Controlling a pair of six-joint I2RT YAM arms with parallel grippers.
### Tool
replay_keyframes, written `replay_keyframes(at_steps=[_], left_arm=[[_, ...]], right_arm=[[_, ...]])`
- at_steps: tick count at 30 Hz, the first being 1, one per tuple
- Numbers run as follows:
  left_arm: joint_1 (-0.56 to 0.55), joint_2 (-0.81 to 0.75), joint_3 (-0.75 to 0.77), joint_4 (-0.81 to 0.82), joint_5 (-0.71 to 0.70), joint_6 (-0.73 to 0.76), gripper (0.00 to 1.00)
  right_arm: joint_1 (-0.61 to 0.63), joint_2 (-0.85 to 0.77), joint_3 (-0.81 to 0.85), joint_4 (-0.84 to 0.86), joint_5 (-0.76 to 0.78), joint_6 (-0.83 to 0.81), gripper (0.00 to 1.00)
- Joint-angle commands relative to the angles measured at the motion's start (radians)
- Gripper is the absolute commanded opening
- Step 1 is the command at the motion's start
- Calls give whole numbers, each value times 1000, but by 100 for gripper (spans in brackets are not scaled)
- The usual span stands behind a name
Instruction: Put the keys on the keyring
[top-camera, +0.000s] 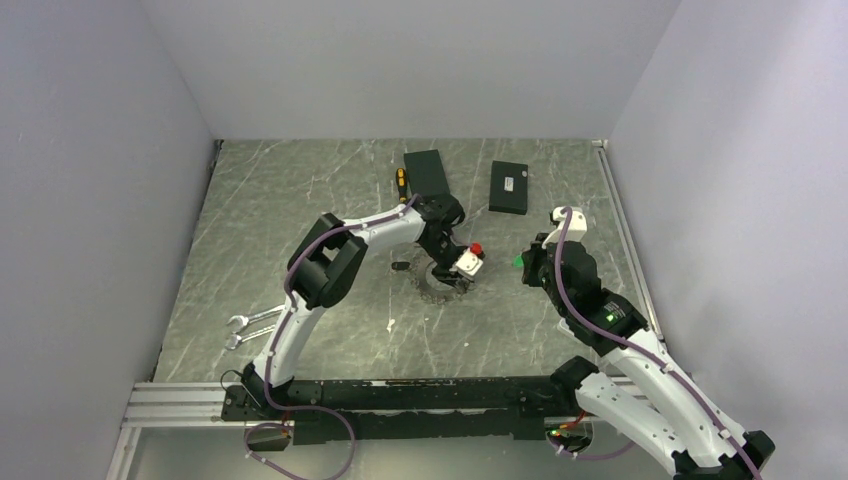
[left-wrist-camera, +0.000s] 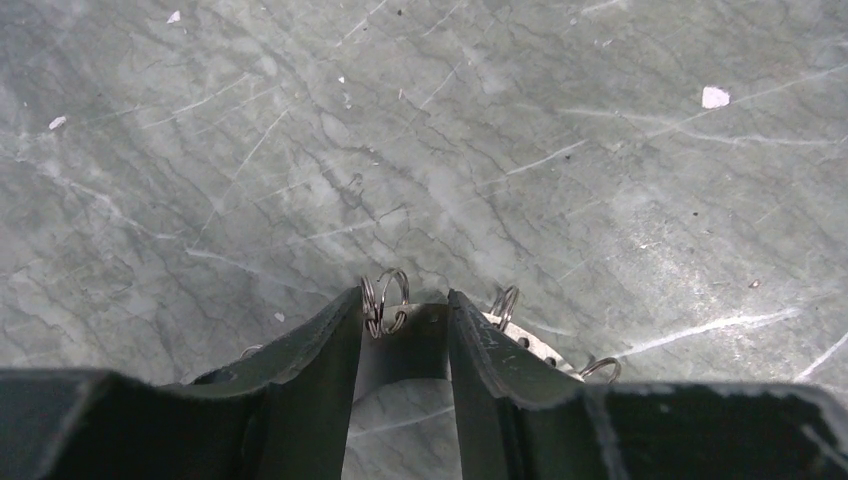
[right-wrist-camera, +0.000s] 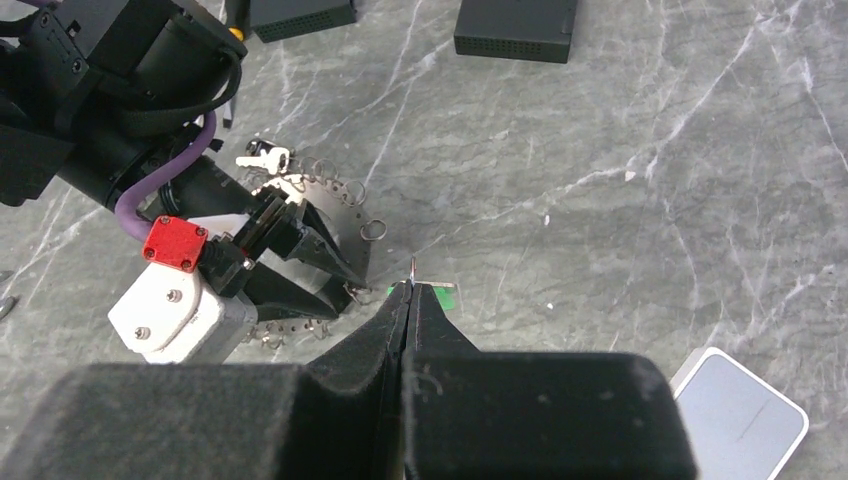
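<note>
From above, the left gripper (top-camera: 447, 272) reaches down onto the keyring (top-camera: 432, 283), which lies flat mid-table. The right gripper (top-camera: 524, 266) hovers just to its right, apart from it.

In the left wrist view, the left fingers (left-wrist-camera: 320, 350) stand partly spread, and the ring's rim sits in the gap between them.

In the right wrist view, the right fingers (right-wrist-camera: 385, 330) are pressed together, pinching a thin key (right-wrist-camera: 412, 268) edge-on. The key points towards the keyring's near edge without touching it.
</note>
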Motion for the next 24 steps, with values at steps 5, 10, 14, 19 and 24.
replay_keyframes(at_steps=[5,10,14,19,24], left_arm=[[-5,-81,-27,55,19,13,48],[-6,-73,13,-13,35,47,40],[-7,-97,-23,41,39,26,44],[-15,-93,-1,5,47,48,45],[-28,-79,26,-39,64,61,43]], right_arm=[[-5,-12,-3,43,-13,-5,0],[-4,-15,-5,43,-14,-3,0],[-5,-17,-5,44,-19,-4,0],[-4,-15,-6,46,-21,-5,0],[-4,-15,-8,48,-24,-5,0]])
